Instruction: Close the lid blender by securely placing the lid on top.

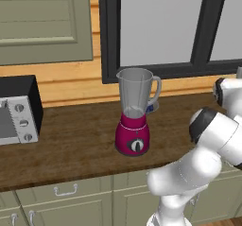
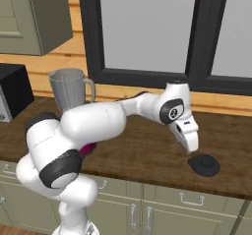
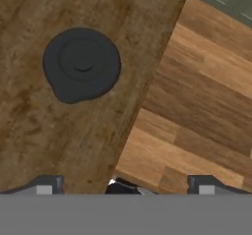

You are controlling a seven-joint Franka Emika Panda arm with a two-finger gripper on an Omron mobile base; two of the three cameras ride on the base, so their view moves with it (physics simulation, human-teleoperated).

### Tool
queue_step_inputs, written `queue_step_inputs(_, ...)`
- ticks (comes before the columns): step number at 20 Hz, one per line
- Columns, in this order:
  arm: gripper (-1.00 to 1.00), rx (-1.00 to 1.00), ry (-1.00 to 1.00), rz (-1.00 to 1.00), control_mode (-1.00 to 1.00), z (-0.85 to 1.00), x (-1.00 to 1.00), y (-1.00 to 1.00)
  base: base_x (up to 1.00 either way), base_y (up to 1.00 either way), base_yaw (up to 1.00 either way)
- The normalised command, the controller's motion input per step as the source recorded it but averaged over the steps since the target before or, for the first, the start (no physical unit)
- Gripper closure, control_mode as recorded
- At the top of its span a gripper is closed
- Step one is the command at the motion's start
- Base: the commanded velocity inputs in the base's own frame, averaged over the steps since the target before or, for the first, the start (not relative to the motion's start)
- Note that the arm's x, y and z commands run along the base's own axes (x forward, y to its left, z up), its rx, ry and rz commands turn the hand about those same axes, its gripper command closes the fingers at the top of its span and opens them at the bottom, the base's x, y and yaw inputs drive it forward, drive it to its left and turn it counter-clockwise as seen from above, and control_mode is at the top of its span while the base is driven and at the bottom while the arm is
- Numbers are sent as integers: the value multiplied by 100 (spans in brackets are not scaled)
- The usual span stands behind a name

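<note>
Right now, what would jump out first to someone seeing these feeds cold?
The magenta-based blender stands mid-counter below the window, its clear jar uncovered. The black lid lies flat on the wooden counter near the front edge, well away from the blender on the robot's right. The white arm reaches over there, and the open gripper hangs just above and beside the lid, not touching it.

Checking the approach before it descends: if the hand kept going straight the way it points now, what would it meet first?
Probably the dark wooden countertop near its front edge, just beside the flat round black lid; the open hand seems aimed slightly off the lid, though depth is unclear.
</note>
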Motion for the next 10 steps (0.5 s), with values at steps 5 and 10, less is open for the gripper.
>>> queue_step_inputs(5, -100, 8, 7, -25, -100, -4, 0, -44, 0, 0, 0)
queue_step_inputs(10, -100, 2, 1, -5, -100, -19, -5, -25, 0, 0, 0)
